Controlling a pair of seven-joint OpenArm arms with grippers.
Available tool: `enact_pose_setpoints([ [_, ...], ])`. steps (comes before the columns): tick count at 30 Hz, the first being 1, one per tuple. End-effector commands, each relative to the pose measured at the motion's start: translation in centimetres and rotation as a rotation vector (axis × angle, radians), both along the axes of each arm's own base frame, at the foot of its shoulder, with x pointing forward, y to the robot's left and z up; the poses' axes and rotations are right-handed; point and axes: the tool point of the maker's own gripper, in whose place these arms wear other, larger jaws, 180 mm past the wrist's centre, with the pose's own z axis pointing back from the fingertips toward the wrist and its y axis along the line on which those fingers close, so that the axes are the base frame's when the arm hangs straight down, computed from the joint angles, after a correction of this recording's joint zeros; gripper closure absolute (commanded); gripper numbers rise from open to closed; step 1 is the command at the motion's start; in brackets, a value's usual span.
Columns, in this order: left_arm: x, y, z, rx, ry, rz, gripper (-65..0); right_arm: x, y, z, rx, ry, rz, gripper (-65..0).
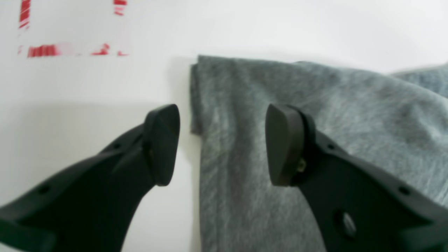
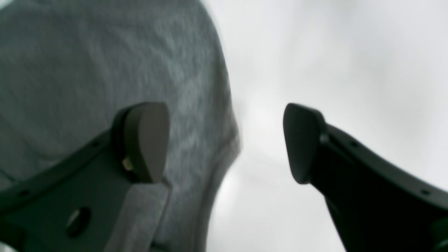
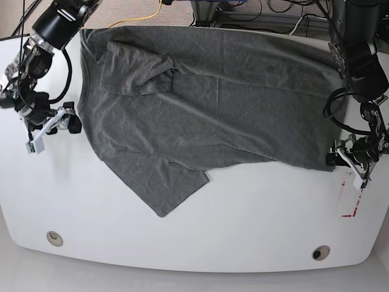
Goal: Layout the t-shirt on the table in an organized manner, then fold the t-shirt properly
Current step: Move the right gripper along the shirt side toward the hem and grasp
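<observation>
Left wrist view: the left gripper (image 1: 222,145) stands with fingers spread and empty, straddling the folded edge of the grey t-shirt (image 1: 315,115); red tape marks (image 1: 43,50) smear with blur.

Right wrist view: the right gripper (image 2: 225,143) is likewise spread and empty, one finger over the blurred shirt edge.

Base view: the t-shirt lies spread across the white table (image 3: 243,225), one sleeve folded over, far edge in view.

Bright, even overhead light; soft, blurred wrist views; faint glare on the glossy table (image 3: 243,237).
</observation>
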Motion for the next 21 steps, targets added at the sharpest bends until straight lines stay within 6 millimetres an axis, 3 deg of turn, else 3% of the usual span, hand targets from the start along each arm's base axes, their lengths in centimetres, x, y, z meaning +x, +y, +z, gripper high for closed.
enact_pose_setpoints([
  [1,1.8,0.2,2.4,-0.002,-0.086,0.005,-36.0,2.8,-1.1,1.9,0.037,-0.077,-0.026,-48.8],
  [4,2.1,-0.6,2.2,-0.016,-0.094,-0.002,-36.0,4.9,-1.3,2.0,0.100,-0.105,-0.044,-48.8],
  [11,2.2,-0.6,2.4,-0.016,-0.097,-0.002,-35.8,9.7,0.9,1.7,0.202,-0.134,-0.002,-48.8],
  [21,2.4,-0.5,2.8,-0.016,-0.109,0.000,-35.8,13.1,4.2,-1.1,0.335,-0.123,-0.007,-48.8],
])
